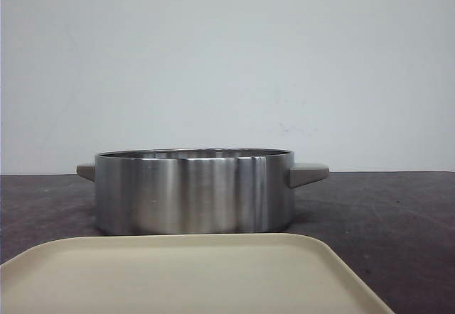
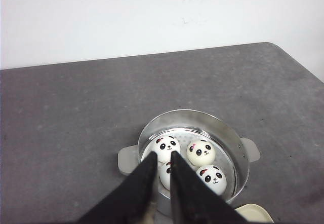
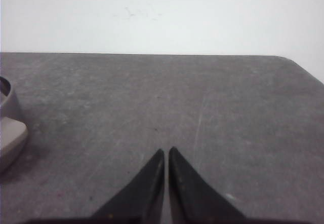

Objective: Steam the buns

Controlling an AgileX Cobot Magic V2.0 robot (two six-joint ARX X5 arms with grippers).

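All four buns (image 2: 190,162) sit in the steel pot (image 2: 230,138), right under my left pincer (image 2: 162,157).

My left pincer hangs above the pot with tips nearly together, holding nothing; the right pincer (image 3: 166,152), tips together and empty, is off to the pot's right over bare counter (image 3: 202,102). The front view shows only pot wall and a cream tray (image 1: 192,271); the buns show only from the left wrist.

My work surface is a dark grey, speckled tabletop (image 1: 398,214). On it stands a round brushed-steel steamer pot (image 1: 193,193) with two grey side handles, and in front of that lies a flat cream plastic tray (image 1: 192,275).
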